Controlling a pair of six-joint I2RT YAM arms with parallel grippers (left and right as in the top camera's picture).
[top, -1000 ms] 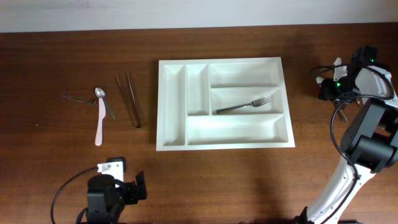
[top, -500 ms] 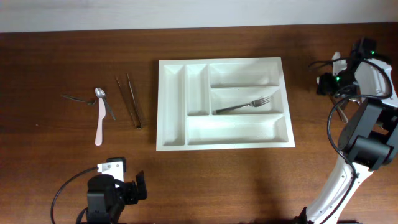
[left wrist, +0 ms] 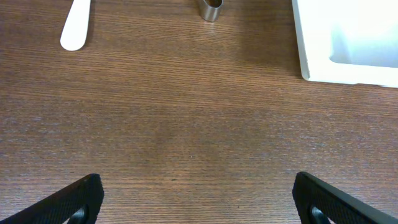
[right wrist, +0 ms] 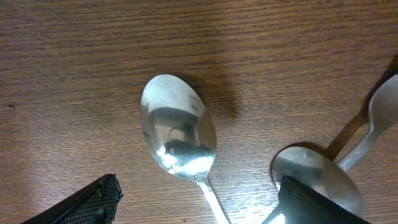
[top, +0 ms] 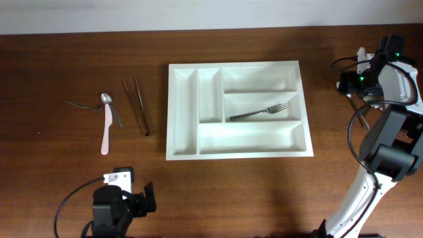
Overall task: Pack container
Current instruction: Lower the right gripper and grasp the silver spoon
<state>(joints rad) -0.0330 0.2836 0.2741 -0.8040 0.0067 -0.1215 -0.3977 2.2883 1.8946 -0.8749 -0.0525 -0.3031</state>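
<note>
The container (top: 182, 112) is a large white cutlery tray at the table's middle, with a metal fork (top: 259, 112) in its middle long compartment; its corner shows in the left wrist view (left wrist: 301, 43). My right gripper (right wrist: 202, 202) is open at the far right of the table (top: 360, 82), its fingers either side of a metal spoon (right wrist: 177, 137) lying on the wood. Two more spoons (right wrist: 314, 180) lie just to its right. My left gripper (left wrist: 199, 202) is open and empty over bare wood near the front left (top: 119, 205).
Left of the tray lie metal tongs (top: 139, 106), a pink-white knife (top: 106, 132) and a small metal spoon (top: 109, 106) with another utensil (top: 80, 104). The tongs' end (left wrist: 211, 9) and the knife's tip (left wrist: 76, 28) show in the left wrist view.
My right gripper has moved a little toward the table's far edge at the right. The left arm and the tray have not moved.
</note>
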